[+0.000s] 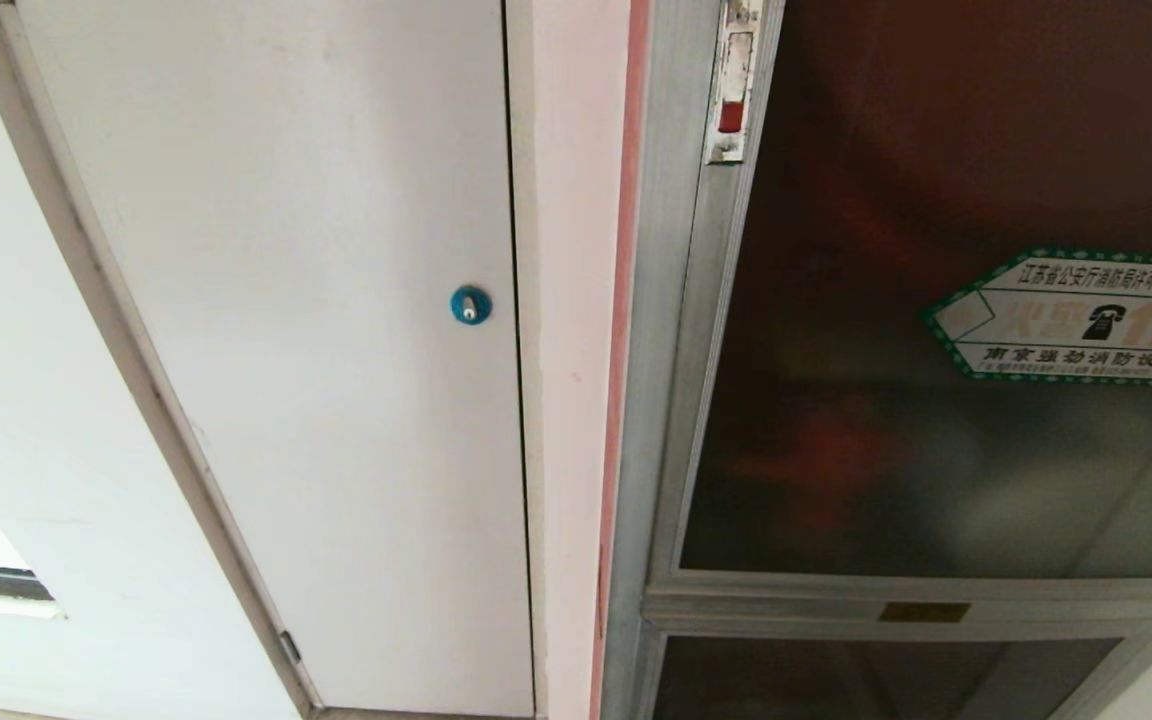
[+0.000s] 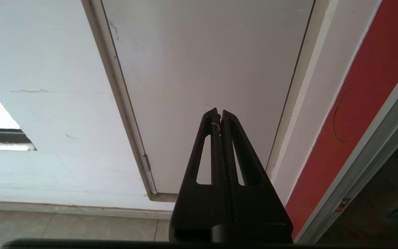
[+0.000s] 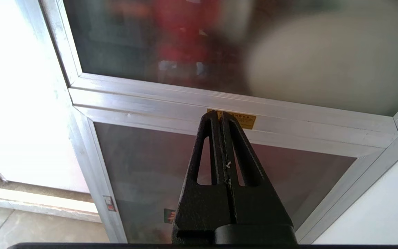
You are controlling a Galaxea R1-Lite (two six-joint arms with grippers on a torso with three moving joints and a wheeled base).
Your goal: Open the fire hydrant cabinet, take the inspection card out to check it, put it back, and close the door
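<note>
Both end effectors are hanging with fingers pressed together, gripping nothing: left end effector [image 2: 219,112] facing the white panel [image 2: 202,69], right end effector [image 3: 218,113] facing the cabinet [image 3: 81,145]. Beyond the right one, the door [image 1: 936,420] is sitting closed; the latch [image 1: 733,90] is lying well off to its left.

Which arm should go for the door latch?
Right, probably. The right gripper faces the cabinet's glass door; the left gripper faces the plain white panel. Both shut, and the latch sits higher on the door's frame.
</note>
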